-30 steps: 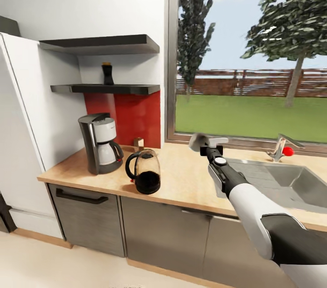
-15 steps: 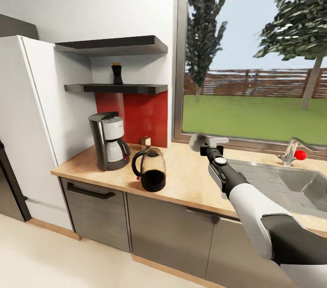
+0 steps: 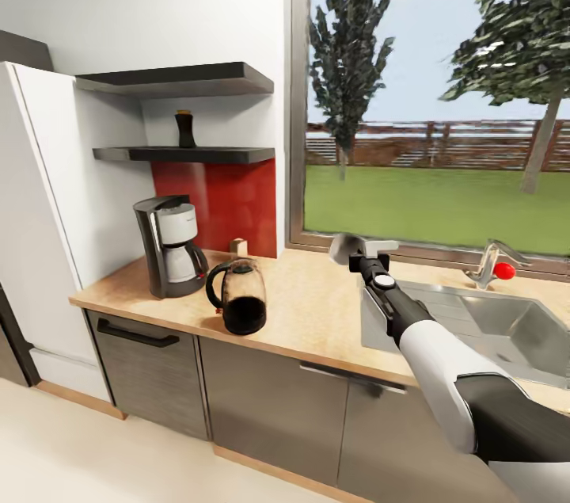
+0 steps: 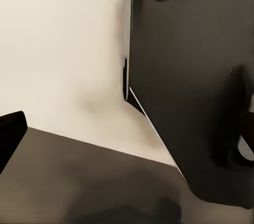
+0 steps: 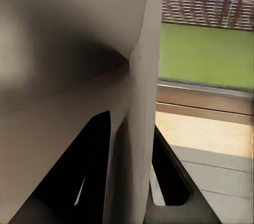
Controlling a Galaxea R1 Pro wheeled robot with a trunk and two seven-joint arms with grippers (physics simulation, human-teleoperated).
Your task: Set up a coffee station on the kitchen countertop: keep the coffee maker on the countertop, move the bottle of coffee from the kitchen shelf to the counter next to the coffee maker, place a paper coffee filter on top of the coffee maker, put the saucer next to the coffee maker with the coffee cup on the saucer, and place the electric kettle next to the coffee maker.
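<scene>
Here, the long light-wood kitchen countertop (image 3: pixel 317 313) runs over dark grey cabinet fronts (image 3: pixel 269 400), with a steel sink (image 3: pixel 491 329) set into its right part below a wide window (image 3: pixel 431 91). A white fridge (image 3: pixel 39 210) stands at the counter's left end. On the wall above, two thin glossy black shelves; the lower one, the kitchen shelf (image 3: pixel 186 155), carries the small dark flared bottle of coffee (image 3: pixel 185 129), upright. A red backsplash panel (image 3: pixel 226 206) sits below it.

The tall dark grey coffee maker (image 3: pixel 168 245) with white filter basket and clear carafe stands at the counter's left, near the wall. Just beside it, toward the front edge, stands the rounded clear-glass electric kettle (image 3: pixel 236 298), dark inside, black loop handle facing the machine. A small brown box (image 3: pixel 239 246) sits behind the kettle against the backsplash.

The right arm (image 3: pixel 427 344) reaches out over the counter near the sink; the right gripper (image 3: pixel 366 247) holds something pale grey and rounded, fingers closed on it, identity unclear. In the right wrist view a broad pale surface lies close to the lens. Left gripper fingers: cannot tell.
</scene>
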